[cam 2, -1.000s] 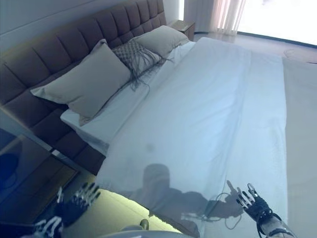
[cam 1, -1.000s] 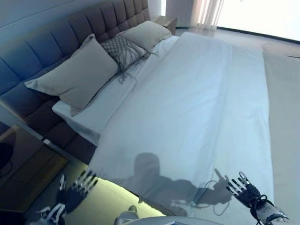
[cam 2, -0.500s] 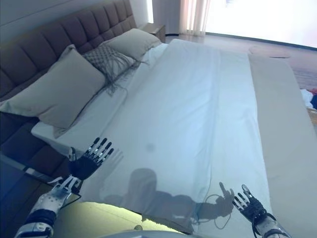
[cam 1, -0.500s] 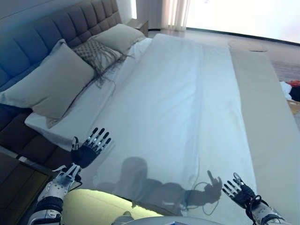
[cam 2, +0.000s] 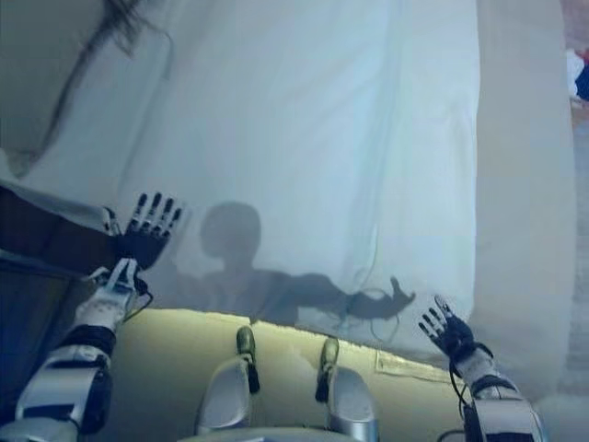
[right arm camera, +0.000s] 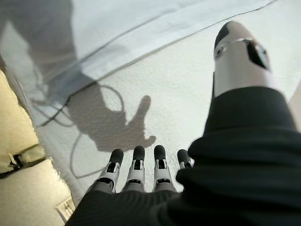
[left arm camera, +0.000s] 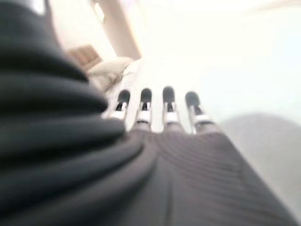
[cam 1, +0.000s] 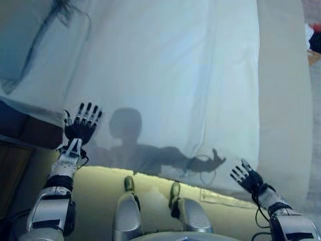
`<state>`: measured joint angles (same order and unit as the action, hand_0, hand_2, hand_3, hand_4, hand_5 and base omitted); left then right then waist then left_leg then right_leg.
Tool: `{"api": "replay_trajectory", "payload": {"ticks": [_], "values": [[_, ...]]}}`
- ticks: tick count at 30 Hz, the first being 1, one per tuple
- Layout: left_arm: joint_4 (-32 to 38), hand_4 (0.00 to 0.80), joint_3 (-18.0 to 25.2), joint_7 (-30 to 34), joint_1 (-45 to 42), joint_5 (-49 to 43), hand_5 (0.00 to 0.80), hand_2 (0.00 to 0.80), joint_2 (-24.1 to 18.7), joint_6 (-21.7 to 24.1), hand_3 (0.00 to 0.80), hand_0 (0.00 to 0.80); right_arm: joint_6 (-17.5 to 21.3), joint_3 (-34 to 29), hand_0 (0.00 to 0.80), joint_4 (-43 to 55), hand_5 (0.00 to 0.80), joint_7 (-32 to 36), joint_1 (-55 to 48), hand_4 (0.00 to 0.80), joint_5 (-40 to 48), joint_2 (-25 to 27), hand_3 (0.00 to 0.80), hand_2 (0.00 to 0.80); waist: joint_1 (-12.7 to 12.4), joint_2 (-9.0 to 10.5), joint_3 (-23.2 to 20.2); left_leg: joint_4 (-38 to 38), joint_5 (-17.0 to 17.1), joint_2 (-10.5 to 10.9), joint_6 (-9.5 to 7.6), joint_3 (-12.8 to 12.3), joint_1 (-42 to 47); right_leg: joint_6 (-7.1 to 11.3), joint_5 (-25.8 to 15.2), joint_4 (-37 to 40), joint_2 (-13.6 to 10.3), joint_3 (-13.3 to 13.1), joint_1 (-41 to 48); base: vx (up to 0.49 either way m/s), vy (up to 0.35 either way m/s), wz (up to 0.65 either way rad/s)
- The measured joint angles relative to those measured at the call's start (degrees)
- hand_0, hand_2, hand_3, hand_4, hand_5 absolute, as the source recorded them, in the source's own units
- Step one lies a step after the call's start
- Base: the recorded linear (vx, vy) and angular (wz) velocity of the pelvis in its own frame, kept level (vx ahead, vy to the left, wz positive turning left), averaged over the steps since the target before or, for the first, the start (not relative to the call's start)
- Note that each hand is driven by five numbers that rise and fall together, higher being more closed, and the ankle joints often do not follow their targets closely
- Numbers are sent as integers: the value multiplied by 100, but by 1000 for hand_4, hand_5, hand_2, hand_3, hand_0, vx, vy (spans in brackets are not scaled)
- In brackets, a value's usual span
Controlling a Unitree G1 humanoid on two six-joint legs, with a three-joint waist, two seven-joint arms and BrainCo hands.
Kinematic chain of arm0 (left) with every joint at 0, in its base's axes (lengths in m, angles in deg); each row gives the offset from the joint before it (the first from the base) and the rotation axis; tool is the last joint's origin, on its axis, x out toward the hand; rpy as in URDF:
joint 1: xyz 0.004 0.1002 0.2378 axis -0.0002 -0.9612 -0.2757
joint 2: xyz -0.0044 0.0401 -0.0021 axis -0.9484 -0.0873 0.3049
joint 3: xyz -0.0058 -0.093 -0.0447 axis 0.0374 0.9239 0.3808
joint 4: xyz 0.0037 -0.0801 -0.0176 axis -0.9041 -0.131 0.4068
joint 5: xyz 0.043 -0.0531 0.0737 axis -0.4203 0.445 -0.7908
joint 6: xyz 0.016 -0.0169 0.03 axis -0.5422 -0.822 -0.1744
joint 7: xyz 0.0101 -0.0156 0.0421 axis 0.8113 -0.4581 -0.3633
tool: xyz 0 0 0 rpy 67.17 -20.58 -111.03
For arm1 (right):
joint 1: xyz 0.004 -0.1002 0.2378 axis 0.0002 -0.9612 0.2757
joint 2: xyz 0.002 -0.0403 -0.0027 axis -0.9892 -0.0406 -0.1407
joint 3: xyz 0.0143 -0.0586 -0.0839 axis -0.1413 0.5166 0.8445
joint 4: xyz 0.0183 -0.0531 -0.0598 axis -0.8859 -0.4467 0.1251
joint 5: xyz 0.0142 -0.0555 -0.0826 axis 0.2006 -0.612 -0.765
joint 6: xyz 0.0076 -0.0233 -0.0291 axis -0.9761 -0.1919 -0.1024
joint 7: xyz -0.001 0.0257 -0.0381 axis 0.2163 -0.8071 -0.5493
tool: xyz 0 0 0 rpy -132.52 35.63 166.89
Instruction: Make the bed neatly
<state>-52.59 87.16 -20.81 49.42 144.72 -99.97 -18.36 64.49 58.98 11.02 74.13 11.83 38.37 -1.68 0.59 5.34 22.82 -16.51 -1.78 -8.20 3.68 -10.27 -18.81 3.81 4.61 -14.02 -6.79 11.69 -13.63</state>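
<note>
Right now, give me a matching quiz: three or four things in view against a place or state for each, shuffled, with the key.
Things:
1. left hand
2. right hand
3. pale blue-white top sheet
4. beige textured cover strip

Places or states:
A. runs along the bed's right side
B. fingers spread, at the sheet's near left corner
C. spread flat over the middle of the bed
D. fingers spread, near the sheet's near right corner

Pairs: 1-B, 2-D, 3-C, 4-A
</note>
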Motion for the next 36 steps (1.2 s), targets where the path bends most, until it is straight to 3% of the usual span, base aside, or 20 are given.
{"api": "replay_trajectory", "payload": {"ticks": [9, 13, 23, 33, 36], "values": [[-240, 0, 313, -842, 372, 1125, 0, 0, -52, 542, 0, 0, 9, 104, 0, 116, 0, 258, 341, 0, 103, 54, 0, 0, 1, 288, 523, -1495, -474, -13, -210, 134, -1443, 49, 487, -1642, -299, -158, -1512, -118, 50, -1], [-510, 0, 415, -1030, 381, 1388, 0, 0, -51, 628, 0, 0, 89, 207, 0, 287, 0, 438, 345, 0, 176, 141, 0, 0, -4, 412, 566, -2030, -696, -86, -203, 282, -1847, 21, 704, -2192, -344, -158, -1864, -31, -1, 6], [-652, 0, 650, -1109, 407, 1458, 0, 0, -281, 673, 0, 0, 241, 287, 0, 666, 0, 704, 221, 0, 287, 345, 0, 0, -72, 600, 576, -2747, -837, -138, -170, 652, -2655, -78, 995, -2930, -335, 26, -2501, -49, 23, 7], [-665, 0, 671, -1391, 355, 1537, 0, 0, -654, 644, 0, 0, 293, 261, 0, 702, 0, 820, 217, 0, 401, 433, 0, 0, -182, 593, 581, -3300, -1005, -90, -139, 902, -3302, -90, 1299, -3531, -453, 120, -3017, -20, 9, 7], [-659, 0, 905, -1500, 250, 1535, 0, 0, -688, 643, 0, 0, 296, 243, 0, 712, 0, 849, 195, 0, 402, 433, 0, 0, -212, 583, 587, -3312, -1021, -73, -143, 909, -3294, -93, 1312, -3577, -486, 113, -3017, -4, -43, 4]]}}
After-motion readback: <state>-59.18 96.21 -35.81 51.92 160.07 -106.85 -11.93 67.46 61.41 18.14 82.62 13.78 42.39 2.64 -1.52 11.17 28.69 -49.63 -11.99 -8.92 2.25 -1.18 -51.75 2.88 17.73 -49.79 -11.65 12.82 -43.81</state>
